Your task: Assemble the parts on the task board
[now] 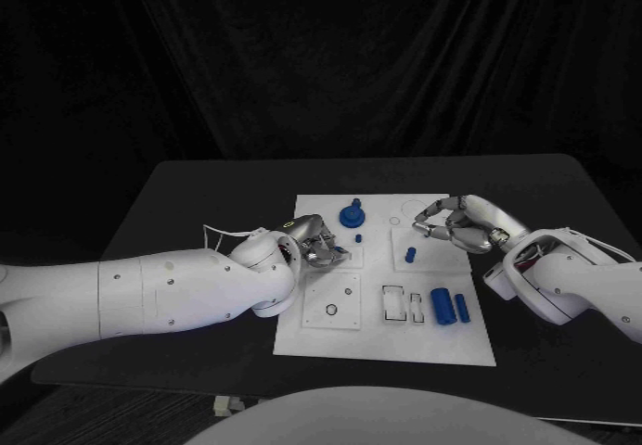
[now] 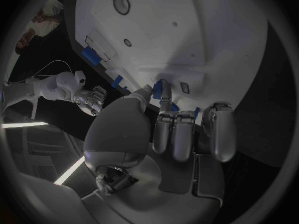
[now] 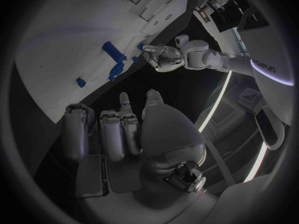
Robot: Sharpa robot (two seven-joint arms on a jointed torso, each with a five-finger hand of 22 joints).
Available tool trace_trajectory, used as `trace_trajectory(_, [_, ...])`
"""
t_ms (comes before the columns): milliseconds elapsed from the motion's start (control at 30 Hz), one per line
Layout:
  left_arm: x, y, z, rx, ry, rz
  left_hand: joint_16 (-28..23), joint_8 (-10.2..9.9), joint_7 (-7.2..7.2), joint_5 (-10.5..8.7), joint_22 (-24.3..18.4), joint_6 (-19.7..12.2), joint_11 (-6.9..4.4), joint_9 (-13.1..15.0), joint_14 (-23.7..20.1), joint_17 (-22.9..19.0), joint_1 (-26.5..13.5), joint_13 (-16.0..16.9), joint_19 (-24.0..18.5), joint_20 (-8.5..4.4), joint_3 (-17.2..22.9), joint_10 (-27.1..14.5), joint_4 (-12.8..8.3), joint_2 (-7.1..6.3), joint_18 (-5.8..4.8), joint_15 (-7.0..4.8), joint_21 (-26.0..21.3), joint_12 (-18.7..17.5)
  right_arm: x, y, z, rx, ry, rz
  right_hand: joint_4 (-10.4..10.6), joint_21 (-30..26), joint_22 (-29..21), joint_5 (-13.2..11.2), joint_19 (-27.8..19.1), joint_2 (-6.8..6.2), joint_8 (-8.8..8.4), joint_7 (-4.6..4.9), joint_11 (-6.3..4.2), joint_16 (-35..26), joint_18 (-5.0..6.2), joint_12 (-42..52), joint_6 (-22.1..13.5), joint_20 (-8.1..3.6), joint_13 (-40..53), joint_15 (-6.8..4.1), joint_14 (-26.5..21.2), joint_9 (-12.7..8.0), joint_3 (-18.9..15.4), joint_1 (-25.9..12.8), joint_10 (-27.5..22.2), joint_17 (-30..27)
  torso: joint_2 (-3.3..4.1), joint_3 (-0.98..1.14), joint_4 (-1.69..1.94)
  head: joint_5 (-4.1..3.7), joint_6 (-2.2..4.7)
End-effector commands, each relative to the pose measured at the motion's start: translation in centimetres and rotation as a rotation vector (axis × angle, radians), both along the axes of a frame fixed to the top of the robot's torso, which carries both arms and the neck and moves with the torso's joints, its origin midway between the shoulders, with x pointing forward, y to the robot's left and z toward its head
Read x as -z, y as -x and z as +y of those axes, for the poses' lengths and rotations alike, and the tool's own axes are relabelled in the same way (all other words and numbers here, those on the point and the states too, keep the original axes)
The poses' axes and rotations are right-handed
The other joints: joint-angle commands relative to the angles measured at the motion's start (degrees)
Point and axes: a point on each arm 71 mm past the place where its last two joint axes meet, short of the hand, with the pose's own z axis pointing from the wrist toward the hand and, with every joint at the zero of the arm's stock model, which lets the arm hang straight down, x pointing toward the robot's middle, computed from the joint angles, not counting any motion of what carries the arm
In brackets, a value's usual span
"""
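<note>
- I see the task board (image 1: 381, 343) at the middle of the black table (image 1: 200, 195), its long side running from 12 to 6 o'clock.
- My left hand (image 1: 315, 243) sits at the board's 9 o'clock edge; in the left wrist view its fingers (image 2: 163, 100) pinch a small blue part (image 2: 157, 88) against the thumb, just over the white plate.
- My right hand (image 1: 455, 222) hovers over the board's 2 o'clock corner with fingers curled in; the right wrist view shows nothing between them, so I read it as closed on nothing.
- A blue knobbed piece (image 1: 352, 215) stands upright near the board's 12 o'clock end.
- A small blue peg (image 1: 412, 251) lies toward 3 o'clock from centre, just below the right hand.
- Two blue cylinders (image 1: 450, 307) lie side by side at about 5 o'clock, next to the rectangular slots (image 1: 395, 304).
</note>
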Motion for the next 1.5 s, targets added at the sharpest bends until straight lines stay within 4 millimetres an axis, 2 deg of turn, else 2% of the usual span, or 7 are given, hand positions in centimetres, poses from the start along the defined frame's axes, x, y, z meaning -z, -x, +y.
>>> trace_trajectory(33, [0.45,0.29,-0.12,0.014,-0.021,0.035,0.1,-0.2,0.41,-0.17,11.1,-0.5,0.5,0.0,6.0,15.1,0.5,14.1,1.7,0.1,-0.8,5.3,0.4,-0.24,0.85,0.3,-0.5,-0.2,0.03,0.06,-0.04,0.002,-0.002,-0.008,-0.2,-0.4,11.8,0.3,0.4,0.04,-0.27,0.13,-0.17,0.1,1.05,-0.4,-0.4,0.2,14.9,-0.34,6.0,-0.1,0.1,0.4,6.2,15.1,0.0,-0.01,-0.01,0.02,0.0])
trace_trajectory(233, [0.58,0.32,-0.05,0.016,-0.035,0.05,0.1,1.6,0.33,-0.01,11.1,-1.2,0.47,1.5,6.0,15.1,0.8,14.1,1.7,0.12,-2.6,5.2,1.4,0.27,0.89,0.29,-0.7,-0.3,0.05,0.06,-0.04,0.002,-0.001,-0.008,-0.2,-0.4,11.8,0.3,0.4,0.04,-0.26,0.14,-0.16,0.1,1.05,-0.4,-0.4,0.2,14.9,-0.33,6.0,-0.1,0.2,0.5,6.2,15.1,0.0,0.0,0.01,-0.01,0.0])
trace_trajectory(333, [0.63,0.34,-0.05,0.019,-0.041,0.056,0.1,6.4,-0.25,1.18,11.1,-2.7,-0.01,6.2,6.0,15.1,1.8,14.0,1.8,-0.19,-5.9,5.2,3.0,1.12,0.91,-0.09,-1.0,-0.3,0.06,0.05,-0.03,0.002,-0.001,-0.007,-0.2,-0.4,11.8,0.3,0.4,0.04,-0.26,0.14,-0.16,0.1,1.05,-0.4,-0.4,0.2,14.9,-0.33,6.0,-0.1,0.2,0.5,6.2,15.1,-0.01,0.0,0.0,0.05,0.0])
trace_trajectory(633, [0.73,0.31,-0.16,0.03,-0.049,0.064,0.1,9.2,-0.31,1.38,11.2,-4.4,-0.03,9.0,6.0,15.1,1.4,13.9,1.9,-0.24,-8.9,5.1,3.5,2.06,0.92,-0.1,-1.2,-0.6,0.08,0.03,-0.03,0.002,-0.001,-0.007,-0.2,-0.4,11.8,0.3,0.4,0.04,-0.26,0.14,-0.16,0.1,1.05,-0.4,-0.4,0.2,14.9,-0.33,6.0,-0.1,0.2,0.5,6.2,15.1,0.03,0.0,0.01,0.01,0.0])
trace_trajectory(1033, [0.83,0.17,-0.23,0.031,-0.056,0.068,0.1,11.9,-0.37,1.87,11.3,-6.1,-0.09,11.8,6.0,15.1,0.3,13.9,1.9,-0.3,-11.8,5.1,3.7,3.06,0.94,-0.16,-1.5,-0.5,0.07,0.05,-0.15,0.004,0.0,-0.007,-0.2,-0.5,11.8,0.4,0.3,0.04,-0.26,0.14,-0.14,0.1,1.06,-0.4,-0.4,0.21,14.9,-0.32,6.0,-0.1,0.2,0.6,6.2,15.1,0.0,-0.01,-0.02,-0.09,0.0])
trace_trajectory(1200, [0.84,0.19,-0.22,0.031,-0.057,0.07,0.1,15.1,-0.82,2.21,11.3,-6.8,-0.42,15.1,6.0,15.1,0.2,14.0,2.1,-0.49,-13.9,5.2,3.6,4.13,0.95,-0.41,-1.6,-0.4,0.07,0.05,-0.17,0.005,0.0,-0.007,-0.2,-0.5,11.8,0.4,0.3,0.04,-0.26,0.14,-0.14,0.1,1.06,-0.4,-0.4,0.21,14.9,-0.32,6.0,-0.1,0.2,0.6,6.2,15.1,0.0,0.0,-0.02,-0.06,0.0])
trace_trajectory(1500, [0.9,0.26,-0.16,0.034,-0.066,0.079,0.1,17.4,-1.16,2.7,11.4,-7.3,-0.68,17.6,6.0,15.1,0.4,14.0,2.1,-0.68,-15.2,5.2,3.7,4.96,0.95,-0.62,-1.7,-0.4,0.09,0.04,-0.15,0.004,0.001,-0.005,-0.2,-0.5,11.8,0.5,0.3,0.02,-0.26,0.16,-0.11,0.1,1.07,-0.4,-0.3,0.22,14.9,-0.3,6.0,-0.1,0.2,0.7,6.2,15.1,0.01,0.01,0.0,-0.01,0.0])
